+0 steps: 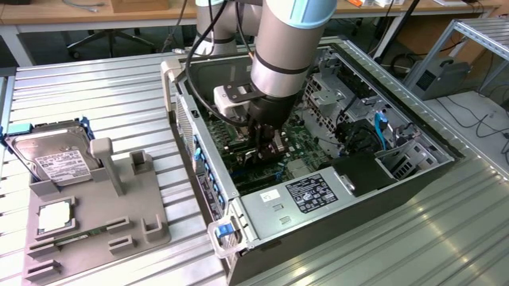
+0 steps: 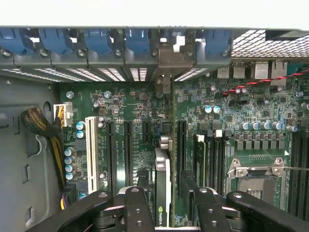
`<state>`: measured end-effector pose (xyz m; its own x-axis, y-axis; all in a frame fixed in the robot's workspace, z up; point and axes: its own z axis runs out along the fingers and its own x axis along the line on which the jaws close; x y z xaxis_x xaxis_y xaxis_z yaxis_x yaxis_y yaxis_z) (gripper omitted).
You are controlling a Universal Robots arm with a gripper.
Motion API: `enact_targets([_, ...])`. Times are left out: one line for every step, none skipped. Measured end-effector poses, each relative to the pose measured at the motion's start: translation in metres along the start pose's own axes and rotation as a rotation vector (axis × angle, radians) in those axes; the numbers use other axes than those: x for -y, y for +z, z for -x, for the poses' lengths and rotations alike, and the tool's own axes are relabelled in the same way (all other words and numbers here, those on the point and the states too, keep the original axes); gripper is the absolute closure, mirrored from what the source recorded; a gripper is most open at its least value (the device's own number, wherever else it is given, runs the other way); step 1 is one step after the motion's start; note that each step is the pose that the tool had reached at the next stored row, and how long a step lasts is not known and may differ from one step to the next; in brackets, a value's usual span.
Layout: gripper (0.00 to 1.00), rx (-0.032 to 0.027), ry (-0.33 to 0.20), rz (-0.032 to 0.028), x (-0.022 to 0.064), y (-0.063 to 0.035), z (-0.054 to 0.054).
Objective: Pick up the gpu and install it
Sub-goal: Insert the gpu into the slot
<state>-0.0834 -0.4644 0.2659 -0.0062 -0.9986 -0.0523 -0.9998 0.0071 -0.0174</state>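
Gripper (image 2: pixel 165 180) is seen lowered inside the open computer case (image 1: pixel 358 226), just above the motherboard (image 2: pixel 125 111). Fingers (image 2: pixel 137 208) are spread part-way and set on either side of the gpu (image 2: pixel 162 193). A strip of green board is seen between the card and one finger, so no pinch is shown. The gpu is stood on edge directly between the fingers, in line with the long black slots to both sides of the gripper. Its silver end bracket (image 2: pixel 166 63) is found ahead of the gripper, against the rear panel and under the row of blue latches (image 2: pixel 96 41). A white slot (image 2: pixel 91 145) is seen off to one side of the gripper, with memory sticks (image 2: pixel 200 154) and the CPU socket (image 2: pixel 256 179) to the other. A hard drive (image 1: pixel 52 158) on a grey tray (image 1: pixel 119 208) is seen well apart from the gripper, outside the case at the exterior view's left.
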Motion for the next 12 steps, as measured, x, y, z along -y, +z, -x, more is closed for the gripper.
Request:
enact_targets([0.60,0.0002,0.000,-0.0001,0.0000,0.0001,0.0000])
enact_targets([0.60,0.0002,0.000,-0.0001,0.0000,0.0001,0.0000])
enact_targets([0.60,0.0002,0.000,-0.0001,0.0000,0.0001,0.0000])
enact_targets([0.60,0.0002,0.000,-0.0001,0.0000,0.0001,0.0000])
enact_targets([0.60,0.0003,0.000,-0.0001,0.0000,0.0001,0.0000])
enact_targets([0.60,0.0002,0.000,-0.0001,0.0000,0.0001,0.0000])
enact_targets([0.60,0.0002,0.000,-0.0001,0.0000,0.0001,0.0000])
enact_targets([0.68,0.0001,0.000,-0.0001,0.0000,0.0001,0.0000])
enact_targets([0.68,0.0002,0.000,-0.0001,0.0000,0.0001,0.0000])
enact_targets([0.73,0.0002,0.000,-0.0001,0.0000,0.0001,0.0000])
enact_targets([0.73,0.0002,0.000,-0.0001,0.0000,0.0001,0.0000])
enact_targets([0.73,0.0002,0.000,-0.0001,0.0000,0.0001,0.0000])
